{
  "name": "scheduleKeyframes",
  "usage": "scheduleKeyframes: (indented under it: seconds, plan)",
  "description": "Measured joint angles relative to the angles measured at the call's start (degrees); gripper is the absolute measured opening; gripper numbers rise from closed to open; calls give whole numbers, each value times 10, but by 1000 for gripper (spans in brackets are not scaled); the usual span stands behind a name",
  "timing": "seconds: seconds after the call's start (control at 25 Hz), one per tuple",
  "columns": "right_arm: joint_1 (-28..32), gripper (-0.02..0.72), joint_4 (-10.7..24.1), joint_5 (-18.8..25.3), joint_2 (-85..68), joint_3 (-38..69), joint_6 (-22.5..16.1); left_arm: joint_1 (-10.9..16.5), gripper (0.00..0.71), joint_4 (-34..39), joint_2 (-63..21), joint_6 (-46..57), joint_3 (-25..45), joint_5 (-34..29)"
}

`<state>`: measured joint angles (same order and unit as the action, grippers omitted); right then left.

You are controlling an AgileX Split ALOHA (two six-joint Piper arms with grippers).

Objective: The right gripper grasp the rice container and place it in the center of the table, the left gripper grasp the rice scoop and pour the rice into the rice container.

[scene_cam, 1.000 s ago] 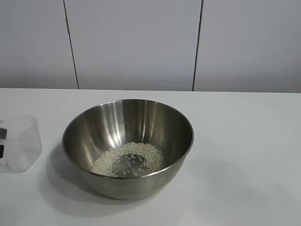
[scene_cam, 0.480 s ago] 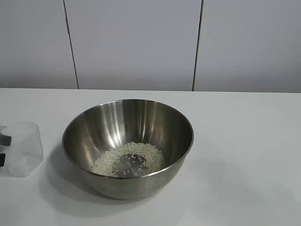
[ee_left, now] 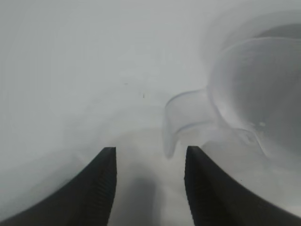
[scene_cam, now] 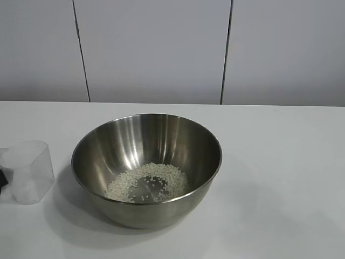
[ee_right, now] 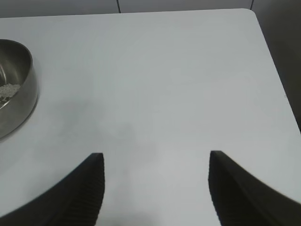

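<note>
White table (scene_cam: 280, 162): left wrist view alone shows scoop handle (ee_left: 176, 123) outside parted left tool (ee_left: 149, 155).

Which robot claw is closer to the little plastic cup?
Left. The left gripper sits open right beside the cup; the right gripper is far off, past the bowl.

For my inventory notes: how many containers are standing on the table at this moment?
2. The stainless-steel mixing bowl stands near the middle of the white table, with rice inside. The clear plastic measuring cup stands upright to its left, apart from it. None seems hidden.
</note>
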<state>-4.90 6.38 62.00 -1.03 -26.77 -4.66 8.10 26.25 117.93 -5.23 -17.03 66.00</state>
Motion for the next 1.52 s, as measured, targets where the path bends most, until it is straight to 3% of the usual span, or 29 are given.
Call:
scheduleKeyframes:
  seconds: [0.52, 0.72, 0.88, 1.12, 1.36, 1.52]
  plan:
    - [0, 442, 0, 0, 0, 0, 0, 0, 340, -70, -33, 0, 45, 0]
    - [0, 442, 0, 0, 0, 0, 0, 0, 340, -139, -56, 0, 45, 0]
    - [0, 442, 0, 0, 0, 0, 0, 25, 340, -187, -63, 27, 42, 0]
    - [0, 442, 0, 0, 0, 0, 0, 81, 330, -156, -134, 77, 0, -7]
    - [0, 442, 0, 0, 0, 0, 0, 144, 328, -97, -261, 146, -72, -181]
    - [0, 442, 0, 0, 0, 0, 0, 154, 328, -43, -368, 194, -94, -256]
